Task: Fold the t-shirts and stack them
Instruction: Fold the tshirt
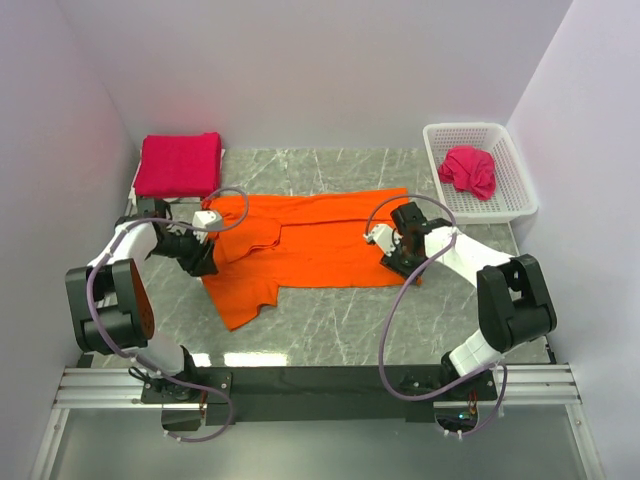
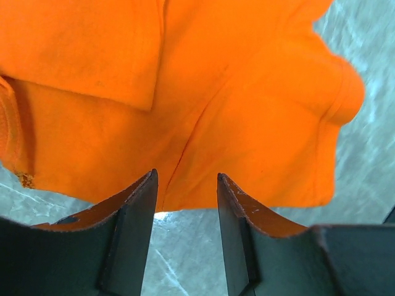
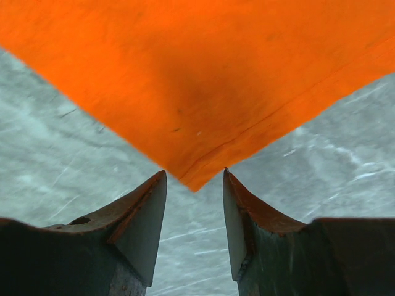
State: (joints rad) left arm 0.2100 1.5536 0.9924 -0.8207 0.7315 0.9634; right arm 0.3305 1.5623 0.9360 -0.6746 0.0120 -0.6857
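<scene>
Grey marble table (image 1: 330, 330) carries the orange t-shirt (image 1: 310, 245) spread across its middle (one sleeve juts toward the arms); a white basket (image 1: 525, 195) far right holds a crumpled crimson t-shirt (image 1: 470, 170), and a folded crimson t-shirt (image 1: 180, 165) lies far left. The left gripper (image 2: 185, 176) and right gripper (image 3: 195, 174) sit at the orange cloth's edges, jaws apart, holding nothing

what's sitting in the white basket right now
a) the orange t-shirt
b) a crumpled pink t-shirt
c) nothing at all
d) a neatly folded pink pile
b: a crumpled pink t-shirt lies inside the white basket, while the orange t-shirt is spread out outside it and the folded pink pile sits at the far left corner.
</scene>
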